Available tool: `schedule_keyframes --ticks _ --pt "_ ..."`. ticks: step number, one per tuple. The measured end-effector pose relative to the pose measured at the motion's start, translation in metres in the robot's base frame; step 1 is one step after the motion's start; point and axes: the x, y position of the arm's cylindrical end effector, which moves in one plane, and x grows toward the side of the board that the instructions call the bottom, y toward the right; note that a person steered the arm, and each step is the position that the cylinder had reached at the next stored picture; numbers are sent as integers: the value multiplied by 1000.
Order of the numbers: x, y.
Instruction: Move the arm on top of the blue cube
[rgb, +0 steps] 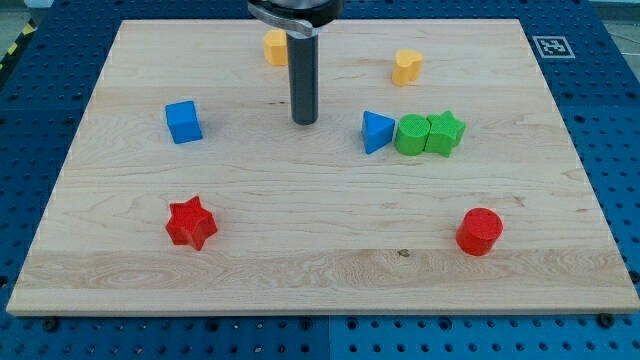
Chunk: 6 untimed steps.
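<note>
The blue cube (184, 122) sits on the wooden board (320, 270) at the view's left, a little above the middle. My tip (305, 121) is the lower end of the dark rod, near the board's upper middle. It stands well to the right of the blue cube, at about the same height in the view, and does not touch any block. A blue triangular block (376, 132) lies to the right of my tip.
An orange block (275, 47) sits just left of the rod near the top. A yellow heart-like block (406, 67) is at the upper right. A green round block (411, 134) touches a green star (445, 133). A red star (190, 222) and a red cylinder (479, 231) lie lower down.
</note>
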Motion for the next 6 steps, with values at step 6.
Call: schedule_keyframes --ticks 6 --pt "-50 -170"
